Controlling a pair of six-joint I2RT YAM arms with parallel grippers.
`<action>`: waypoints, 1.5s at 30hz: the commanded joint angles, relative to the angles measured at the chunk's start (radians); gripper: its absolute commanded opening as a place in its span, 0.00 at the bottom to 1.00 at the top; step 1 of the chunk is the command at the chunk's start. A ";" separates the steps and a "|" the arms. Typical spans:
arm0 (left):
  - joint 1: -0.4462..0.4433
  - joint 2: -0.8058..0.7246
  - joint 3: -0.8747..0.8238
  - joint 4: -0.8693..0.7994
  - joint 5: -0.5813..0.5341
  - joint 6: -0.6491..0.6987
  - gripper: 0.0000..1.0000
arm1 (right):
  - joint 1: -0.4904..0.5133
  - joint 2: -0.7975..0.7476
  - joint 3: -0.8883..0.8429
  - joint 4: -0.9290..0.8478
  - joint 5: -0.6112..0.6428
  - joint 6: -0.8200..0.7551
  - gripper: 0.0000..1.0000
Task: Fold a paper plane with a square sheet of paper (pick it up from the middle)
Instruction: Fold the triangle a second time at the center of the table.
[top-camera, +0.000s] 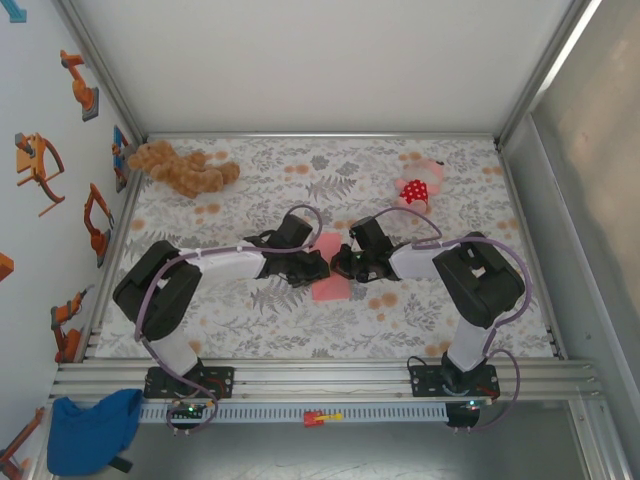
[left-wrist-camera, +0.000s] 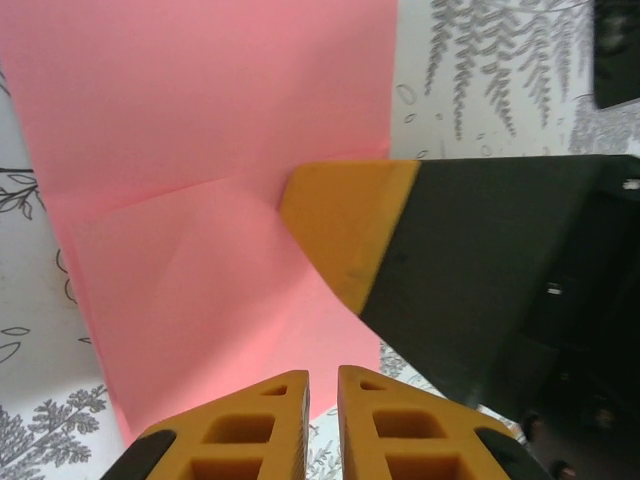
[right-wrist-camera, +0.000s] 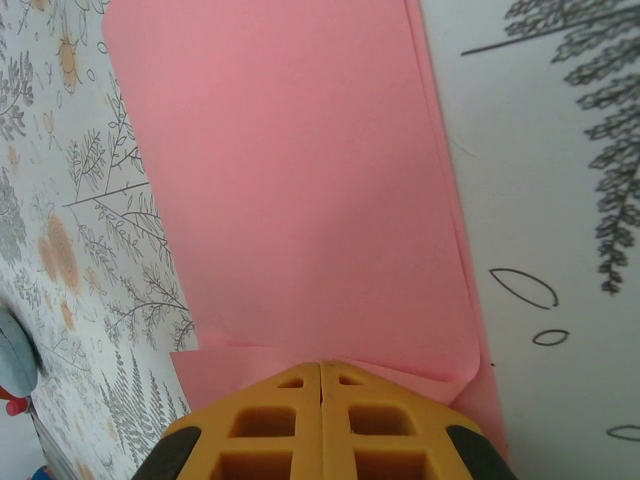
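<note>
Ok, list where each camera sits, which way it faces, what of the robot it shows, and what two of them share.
Top external: fixed above and behind the arms, looking down on the patterned table; both arms show, left gripper and right gripper meeting over the pink paper.
Left wrist: on the left arm, looking down past its narrowly parted fingers at the paper; the right gripper's tip appears to rest there.
Right wrist: on the right arm, looking down past its shut fingers at the paper.
Shared: both wrist views show the same sheet.
</note>
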 joint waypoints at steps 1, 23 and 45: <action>-0.002 0.038 0.016 -0.012 0.051 0.029 0.16 | -0.001 0.067 -0.053 -0.170 0.121 0.014 0.00; -0.023 0.061 0.069 -0.119 0.051 0.143 0.06 | -0.001 0.109 -0.027 -0.222 0.124 0.022 0.00; -0.024 0.082 0.078 -0.233 -0.046 0.202 0.04 | -0.001 0.119 -0.016 -0.233 0.121 0.017 0.00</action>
